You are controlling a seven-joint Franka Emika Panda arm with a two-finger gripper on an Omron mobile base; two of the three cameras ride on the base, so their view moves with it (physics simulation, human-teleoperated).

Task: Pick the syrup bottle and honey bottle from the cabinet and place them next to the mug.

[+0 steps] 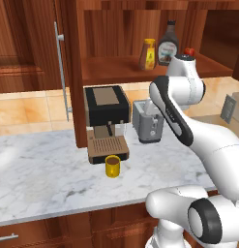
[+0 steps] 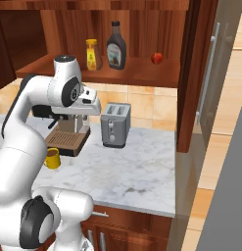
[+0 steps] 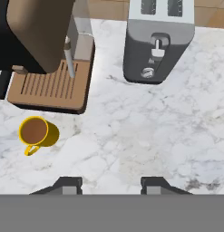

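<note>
Two bottles stand on the shelf of the one dark reddish-brown wooden wall cabinet: one dark brown bell-shaped syrup bottle with a black cap and one slim amber honey bottle with a yellow top. One small red round object sits on that same shelf. The single white marble counter carries one squat yellow mug with dark contents, one black and brown coffee machine and one grey two-slot toaster. Two long silver bar handles show, one per cabinet door.
</note>
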